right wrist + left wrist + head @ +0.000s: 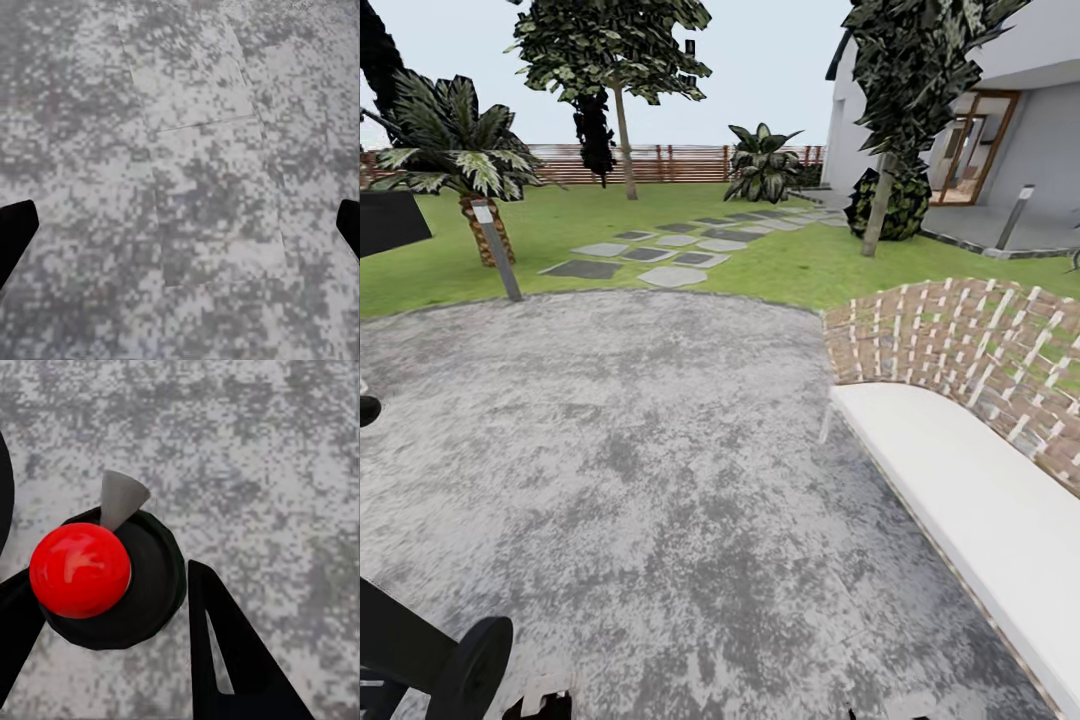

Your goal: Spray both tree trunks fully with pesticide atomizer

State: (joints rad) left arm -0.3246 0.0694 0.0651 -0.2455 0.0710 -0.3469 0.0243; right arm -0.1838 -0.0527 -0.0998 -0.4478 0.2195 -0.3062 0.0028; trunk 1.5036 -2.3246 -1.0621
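Red-capped atomizer [97, 577] between left pincer [112, 660] fingers

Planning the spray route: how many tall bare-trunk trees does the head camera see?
2. The far tree stands on the lawn before the fence; the right tree stands beside the house. More may be out of view.

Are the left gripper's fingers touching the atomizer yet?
Cannot tell. In the left wrist view the left gripper straddles the atomizer, whose dark body overlaps one finger and sits just short of the other; no contact or gap shows plainly.

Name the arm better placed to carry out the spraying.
Left: its gripper sits around the atomizer, red cap and grey nozzle between the fingers. The right gripper is open over bare paving.
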